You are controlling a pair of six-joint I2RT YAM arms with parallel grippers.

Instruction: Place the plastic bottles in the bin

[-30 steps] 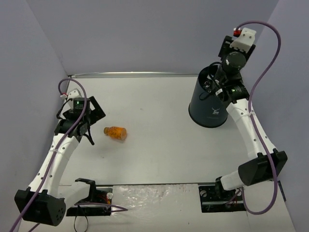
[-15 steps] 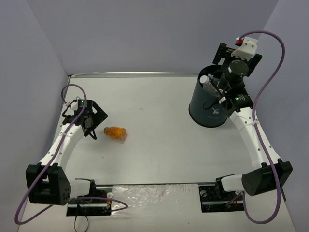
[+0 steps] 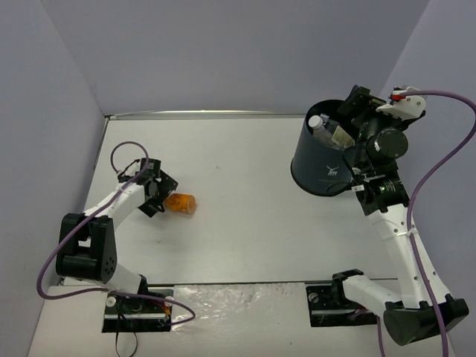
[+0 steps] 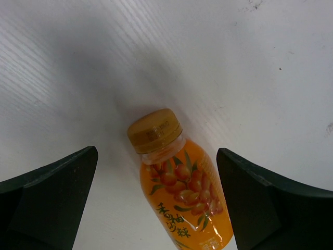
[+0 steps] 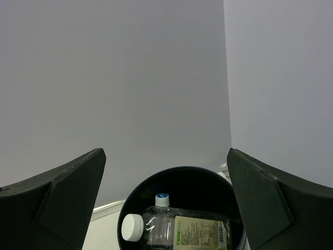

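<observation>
Orange-filled small plastic bottle (image 4: 182, 203) lies sideways on white surface (image 3: 245, 216), well left of dark grey-black round bin (image 3: 318, 169). Our left tool (image 4: 157, 156) spread, flanking bottle's body so closing pinches it. Our right tool (image 5: 166, 156) spread, empty, just above bin holding clear bottles (image 5: 192, 232).

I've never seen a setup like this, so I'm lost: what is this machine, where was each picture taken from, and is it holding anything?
These are two robot arms bolted to a white table. One picture looks down from above; the other two come from wrist cameras, so the dark wedges are each arm's own fingers. The left pincer is open, with an orange bottle lying on the table between its fingers, not gripped. The right pincer is open and empty, near the rim of a dark bin holding clear bottles.
</observation>
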